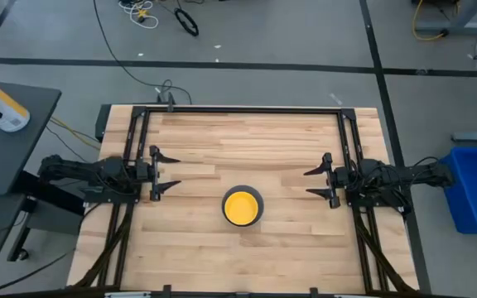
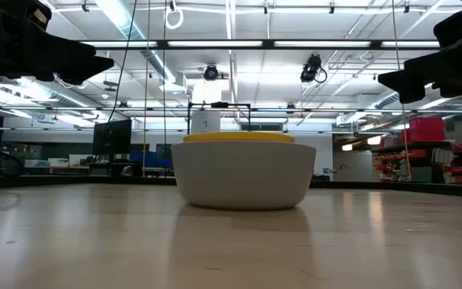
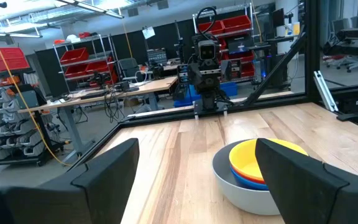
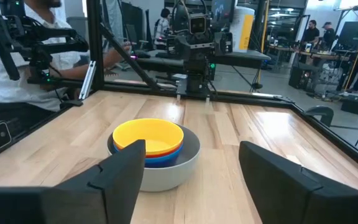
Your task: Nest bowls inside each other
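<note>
The bowls stand nested in one stack [image 1: 243,207] at the middle of the table, a little toward its near edge. The grey bowl [image 4: 173,173] rests on its base on the wood. Inside it sit the blue bowl [image 4: 160,160], a thin red rim [image 4: 168,151] and, on top, the yellow bowl [image 4: 148,135]. My left gripper [image 1: 172,172] hovers open to the left of the stack, clear of it. My right gripper [image 1: 311,183] hovers open to its right, also clear. In each wrist view the stack lies ahead between the open fingers.
A black frame [image 1: 247,110] runs along the table's far edge and sides. A blue bin [image 1: 474,186] stands off the table to the right, and a side table with a bottle [image 1: 2,103] to the left. A seated person [image 4: 23,68] shows beyond the table.
</note>
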You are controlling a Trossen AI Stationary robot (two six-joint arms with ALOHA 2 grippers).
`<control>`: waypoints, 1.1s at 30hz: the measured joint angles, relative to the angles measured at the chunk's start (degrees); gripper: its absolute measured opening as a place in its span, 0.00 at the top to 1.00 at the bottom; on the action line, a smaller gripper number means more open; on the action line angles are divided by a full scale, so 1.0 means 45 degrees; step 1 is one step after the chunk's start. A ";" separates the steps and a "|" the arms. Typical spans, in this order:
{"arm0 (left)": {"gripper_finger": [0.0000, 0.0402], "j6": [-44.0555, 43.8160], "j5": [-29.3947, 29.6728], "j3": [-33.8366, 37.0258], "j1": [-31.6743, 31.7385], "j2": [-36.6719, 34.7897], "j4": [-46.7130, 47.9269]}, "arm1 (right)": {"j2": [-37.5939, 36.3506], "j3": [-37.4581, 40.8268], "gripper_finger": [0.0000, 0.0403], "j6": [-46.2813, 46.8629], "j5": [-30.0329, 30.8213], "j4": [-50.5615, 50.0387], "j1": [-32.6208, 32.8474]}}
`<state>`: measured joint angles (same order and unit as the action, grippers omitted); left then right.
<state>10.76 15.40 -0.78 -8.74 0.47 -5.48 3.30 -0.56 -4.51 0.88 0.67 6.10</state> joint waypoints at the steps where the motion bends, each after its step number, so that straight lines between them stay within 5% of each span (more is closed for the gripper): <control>1: 0.17 -0.0005 0.0000 0.0000 -0.0004 0.0000 0.0001 | -0.0001 -0.0001 0.32 -0.0001 -0.0002 0.0003 0.0001; 33: 0.17 -0.0001 0.0000 0.0000 -0.0003 0.0005 -0.0003 | -0.0001 -0.0002 0.45 -0.0004 -0.0002 0.0002 0.0001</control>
<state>10.76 15.40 -0.78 -8.75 0.49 -5.49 3.29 -0.57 -4.53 0.87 0.68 6.11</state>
